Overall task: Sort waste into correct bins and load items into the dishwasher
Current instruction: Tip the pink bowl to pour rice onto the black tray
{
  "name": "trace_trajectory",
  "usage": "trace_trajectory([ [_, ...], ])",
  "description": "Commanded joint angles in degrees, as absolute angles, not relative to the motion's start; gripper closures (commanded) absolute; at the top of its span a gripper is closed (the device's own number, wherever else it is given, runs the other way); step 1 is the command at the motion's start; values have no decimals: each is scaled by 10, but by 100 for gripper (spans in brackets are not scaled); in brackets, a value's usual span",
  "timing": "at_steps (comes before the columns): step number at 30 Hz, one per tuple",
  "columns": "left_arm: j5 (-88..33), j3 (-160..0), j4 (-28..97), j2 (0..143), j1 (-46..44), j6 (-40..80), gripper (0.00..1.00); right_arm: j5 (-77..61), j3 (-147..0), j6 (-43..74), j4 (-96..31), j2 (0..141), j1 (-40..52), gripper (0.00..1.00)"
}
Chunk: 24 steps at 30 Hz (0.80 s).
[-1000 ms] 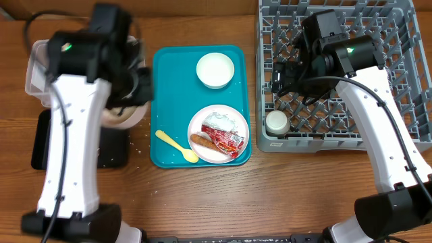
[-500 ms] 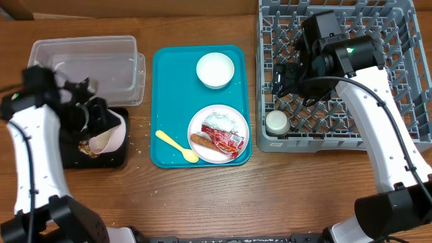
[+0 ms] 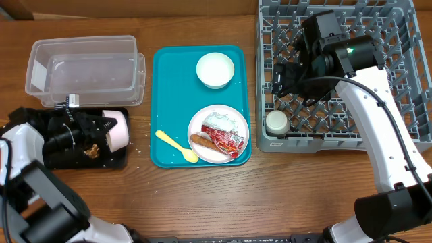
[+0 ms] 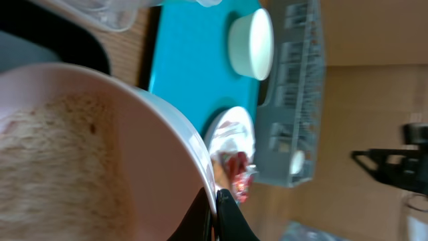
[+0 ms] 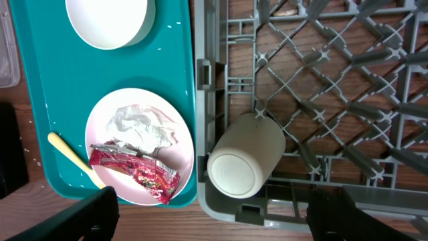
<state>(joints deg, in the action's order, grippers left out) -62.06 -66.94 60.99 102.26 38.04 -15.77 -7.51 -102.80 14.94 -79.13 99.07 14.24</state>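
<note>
The left gripper [image 3: 100, 125] is clenched on the rim of a pale pink bowl [image 3: 119, 129]. It holds the bowl tipped on its side over the black tray [image 3: 111, 159], which lies beside the teal tray [image 3: 175, 88] on the left arm's side. The left wrist view shows a dark finger pinching the bowl's edge and a brownish, grainy mass inside the bowl. A brown crumbly lump [image 3: 92, 151] sits in the black tray just under the gripper. The clear tub [image 3: 40, 67] stands behind the black tray, also on that side of the teal tray. On the teal tray itself, a white bowl [image 3: 215, 69] rests upright at the far end. A round white plate [image 3: 197, 125] sits at the near end, carrying a sausage [image 3: 201, 142], a crumpled napkin [image 3: 221, 121] and a red-and-white wrapper [image 3: 231, 140]. The pale yellow spoon [image 3: 175, 146] lies on the tray just beside the plate. The right gripper [image 3: 278, 75] hangs released, jaws spread wide, over the grey dish rack [image 3: 324, 144] on the teal tray's other side. It touches nothing. The small white cup [image 3: 277, 122] stands on end in the rack's near corner, next to the teal tray.
</note>
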Motion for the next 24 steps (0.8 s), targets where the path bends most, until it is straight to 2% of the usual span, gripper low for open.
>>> trace_trajectory([
  [1,-752,-664,610,1068,383,-207,96,-76,-1028,146,-794,990,142,8],
  [24,-906,-664,655,1108,396,-201,96,-77,-1028,148,-792,990,142,8],
])
